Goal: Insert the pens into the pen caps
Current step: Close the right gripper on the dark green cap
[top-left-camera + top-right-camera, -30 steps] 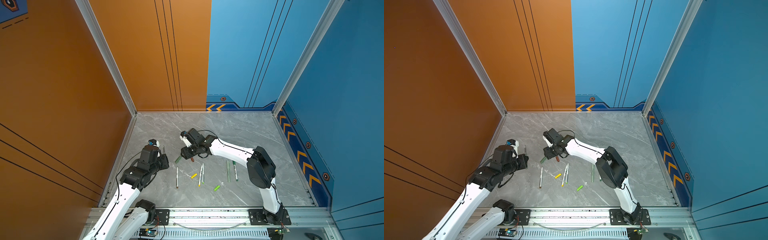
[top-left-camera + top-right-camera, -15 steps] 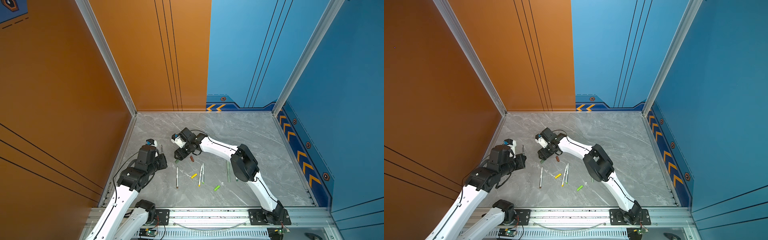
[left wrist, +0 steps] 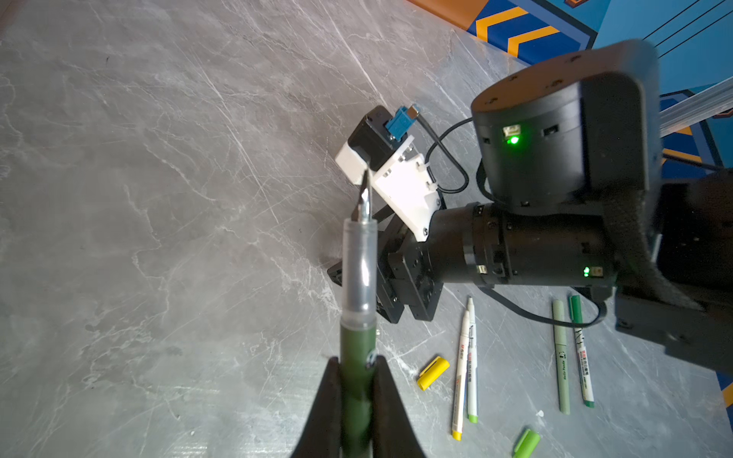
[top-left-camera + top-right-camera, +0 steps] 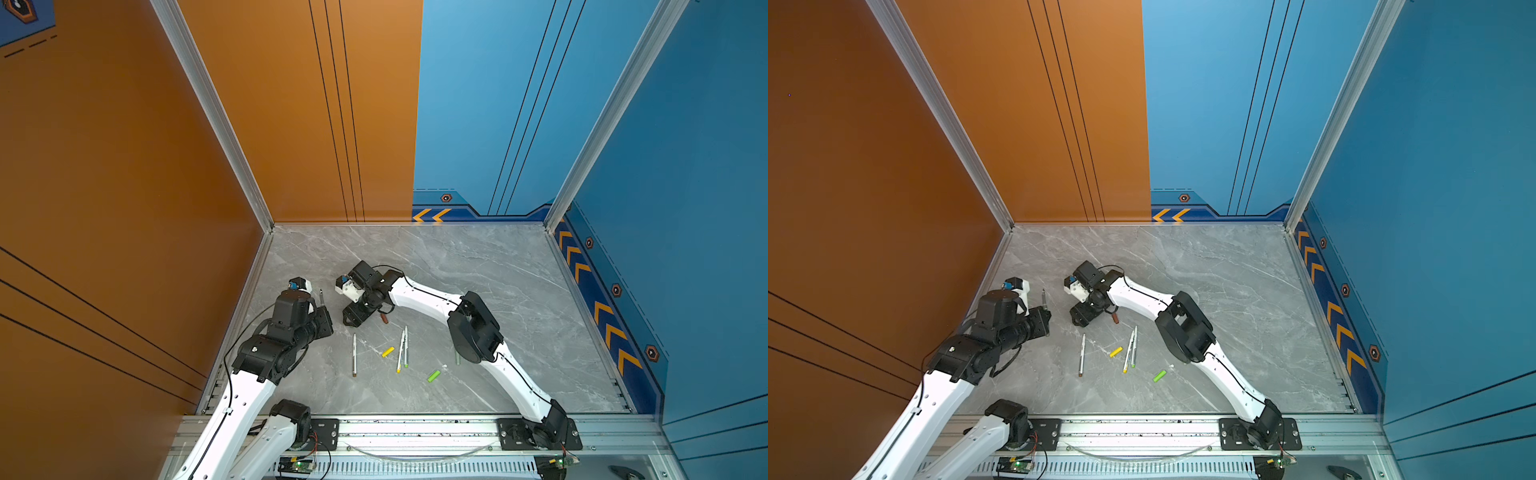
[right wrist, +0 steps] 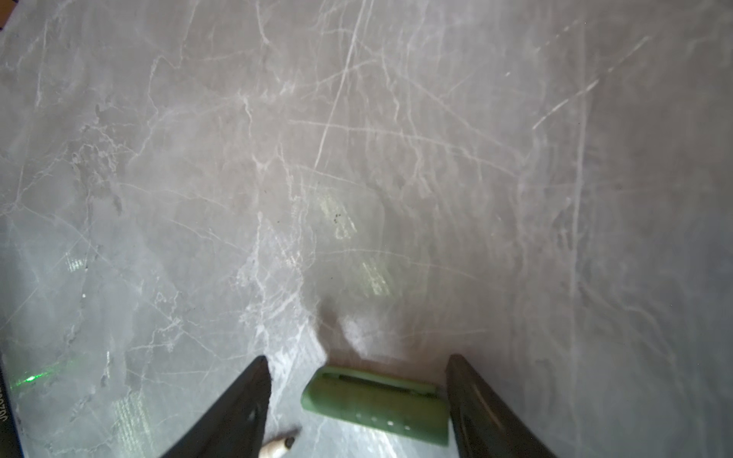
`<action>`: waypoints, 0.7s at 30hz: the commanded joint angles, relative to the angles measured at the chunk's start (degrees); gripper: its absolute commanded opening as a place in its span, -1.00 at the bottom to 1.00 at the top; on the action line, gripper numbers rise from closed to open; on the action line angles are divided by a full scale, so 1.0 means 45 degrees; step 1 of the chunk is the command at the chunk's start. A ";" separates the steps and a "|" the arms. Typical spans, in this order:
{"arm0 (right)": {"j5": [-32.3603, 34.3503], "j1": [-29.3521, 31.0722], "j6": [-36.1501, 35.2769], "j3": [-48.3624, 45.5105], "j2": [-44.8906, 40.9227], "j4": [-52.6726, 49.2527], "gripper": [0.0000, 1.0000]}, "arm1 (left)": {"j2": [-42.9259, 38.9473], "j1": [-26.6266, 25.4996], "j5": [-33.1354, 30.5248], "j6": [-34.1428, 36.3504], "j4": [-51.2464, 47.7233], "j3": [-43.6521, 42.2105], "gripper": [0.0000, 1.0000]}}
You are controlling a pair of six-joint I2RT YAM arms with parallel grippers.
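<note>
The left end effector (image 3: 356, 363) is clenched on the dark olive pen (image 3: 357, 341), gripping the green barrel. The clear section and nib poke straight out ahead of its fingers, well off the table (image 3: 158, 198).

Over to the right end effector (image 5: 357, 359): fingers spread, released, low over the table. A green cap (image 5: 377, 408) lies flat and crosswise between them, one end hard by a finger and a gap at the other. Nothing is pinched there.

In a top view the brown cap (image 4: 385, 319) sits just beside that right end effector, on the side away from the left arm. The brown-ended pen (image 4: 354, 355) lies just behind it, toward the robot's base.

Further right are the yellow cap (image 4: 387, 352), then the yellow-ended pen (image 4: 400, 352) and lime-ended pen (image 4: 406, 347) side by side. The lime cap (image 4: 433, 376) is furthest off.

From the left wrist, the pale sage pen (image 3: 561, 357) and green-ended pen (image 3: 581, 357) lie together beneath the right arm (image 3: 555, 246).
</note>
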 commanded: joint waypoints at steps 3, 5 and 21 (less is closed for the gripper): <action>0.0174 0.0175 -0.0330 -0.0233 -0.0124 -0.1144 0.37 | -0.0157 0.0160 -0.0151 -0.0155 -0.0358 0.0561 -1.00; 0.0272 0.0188 -0.0337 -0.0553 -0.0343 -0.1150 0.35 | -0.0162 0.0194 -0.0151 -0.0151 -0.0349 0.0641 -1.00; 0.2094 0.0571 -0.0838 -0.1519 -0.0913 -0.1347 0.07 | -0.0135 0.0224 -0.0284 0.0032 -0.0493 0.1103 -1.00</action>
